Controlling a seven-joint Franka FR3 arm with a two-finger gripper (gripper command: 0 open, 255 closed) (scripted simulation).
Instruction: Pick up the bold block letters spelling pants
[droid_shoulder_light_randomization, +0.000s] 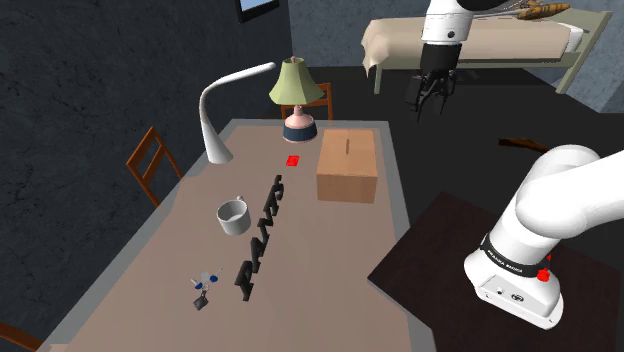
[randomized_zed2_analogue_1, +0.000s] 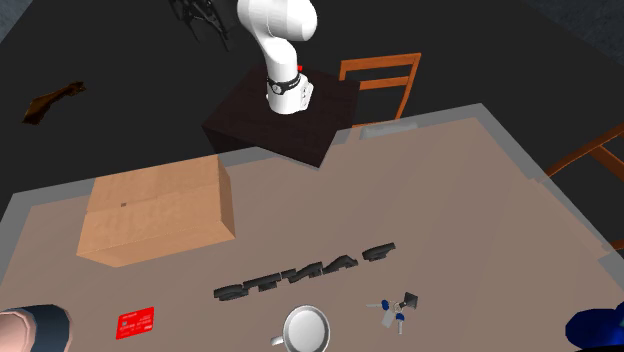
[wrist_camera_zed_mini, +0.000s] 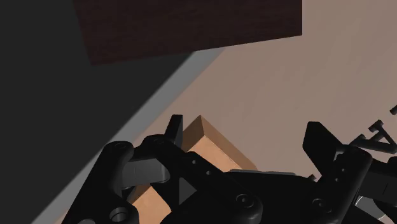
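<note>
Gripper (droid_shoulder_light_randomization: 431, 103) is in the upper right of the shoulder view, well above the worktop (droid_shoulder_light_randomization: 330, 260). Its fingers are spread and clasp nothing. In the wrist view the gripper (wrist_camera_zed_mini: 245, 127) looks down on a corner of the cardboard box (wrist_camera_zed_mini: 207, 143), with the worktop's grey edge and the dark stand (wrist_camera_zed_mini: 191, 25) beyond.

The box (droid_shoulder_light_randomization: 347, 165) sits right of centre in the shoulder view. The dark block letters (droid_shoulder_light_randomization: 262, 232) lie in a row on the worktop, centre to lower left of that frame. They are apart from the box, and a metal cup (droid_shoulder_light_randomization: 234, 215) sits just to their left. A red card (droid_shoulder_light_randomization: 292, 160) lies near the row's upper end, and a small blue-and-white item (droid_shoulder_light_randomization: 203, 285) near its lower end.

In the second exterior view the letters (randomized_zed2_analogue_1: 310, 268) sit lower centre, just above the cup (randomized_zed2_analogue_1: 305, 328).

A green-shade lamp (droid_shoulder_light_randomization: 297, 85) and a white gooseneck lamp (droid_shoulder_light_randomization: 215, 120) stand at the worktop's upper end in the shoulder view.
</note>
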